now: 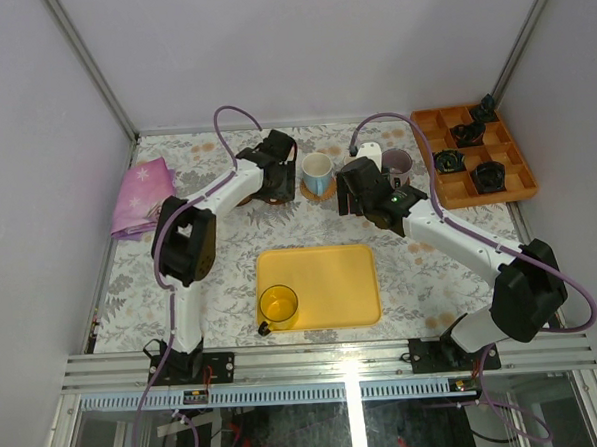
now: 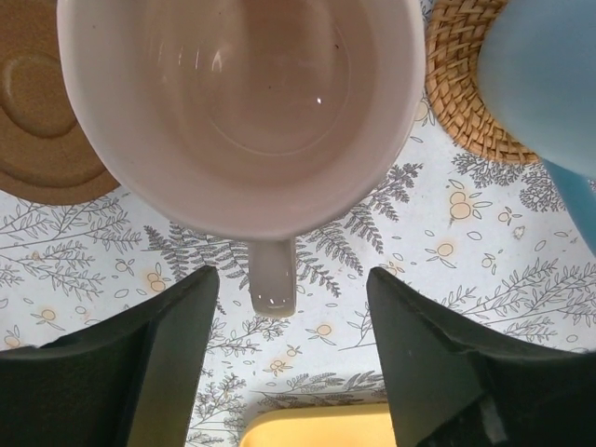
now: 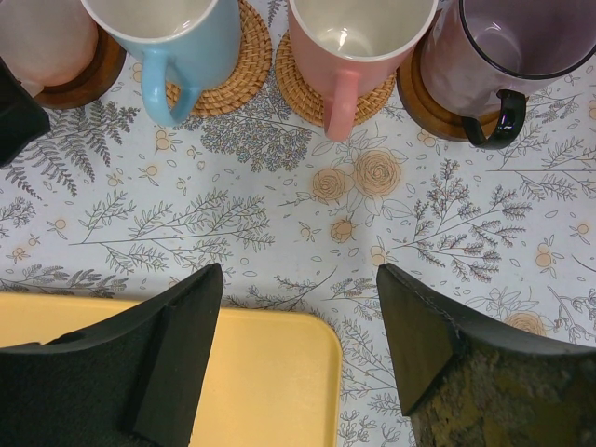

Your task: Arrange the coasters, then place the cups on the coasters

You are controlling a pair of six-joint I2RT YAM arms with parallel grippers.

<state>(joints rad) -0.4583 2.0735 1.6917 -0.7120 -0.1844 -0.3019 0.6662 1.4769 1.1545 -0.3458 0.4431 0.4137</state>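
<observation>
A pale pink cup (image 2: 242,102) fills the left wrist view. Its handle (image 2: 273,279) points between the fingertips of my open left gripper (image 2: 293,272), untouched. It stands on a wooden coaster (image 3: 88,79). An empty brown coaster (image 2: 37,121) lies to its left. In a row to its right are a light blue cup (image 3: 177,37) on a woven coaster (image 3: 233,74), a salmon pink cup (image 3: 354,37) on another woven coaster (image 3: 307,93), and a mauve cup (image 3: 503,47) on a wooden coaster (image 3: 428,102). My right gripper (image 3: 300,268) hangs open and empty before them. A yellow cup (image 1: 278,305) sits on the yellow tray (image 1: 331,272).
A pink cloth (image 1: 142,197) lies at the table's far left. An orange compartment tray (image 1: 522,187) with small black gadgets (image 1: 489,175) stands at the far right. The yellow tray's corner (image 3: 279,372) lies just under my right gripper.
</observation>
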